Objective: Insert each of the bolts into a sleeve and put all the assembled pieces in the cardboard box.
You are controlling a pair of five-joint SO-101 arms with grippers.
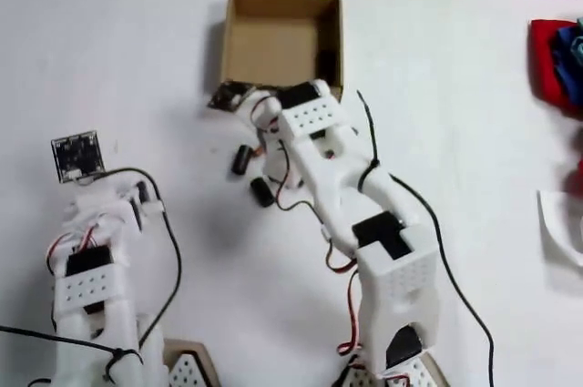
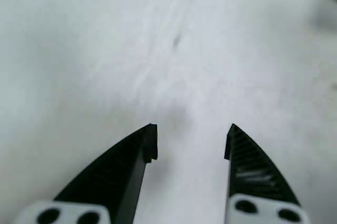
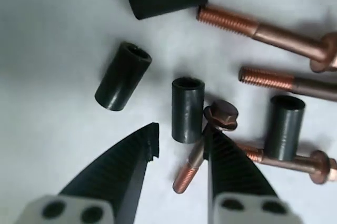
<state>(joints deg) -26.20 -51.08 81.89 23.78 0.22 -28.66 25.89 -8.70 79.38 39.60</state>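
Right jaws apart, with a sleeve [image 3: 187, 109] just ahead between their tips; a bolt [image 3: 192, 163] beside it passes behind one jaw (its shank partly hidden). Other sleeves [image 3: 122, 76] and bolts [image 3: 263, 29] lie beyond, near the box [image 1: 282, 36]. Left jaws apart over the desk [image 2: 105, 50].

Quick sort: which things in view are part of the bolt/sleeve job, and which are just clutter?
Job:
- four copper-coloured bolts
- four black sleeves, all loose on the table
- cardboard box

Lying about:
- red cloth at the table's edge
- white curved piece nearer than the cloth
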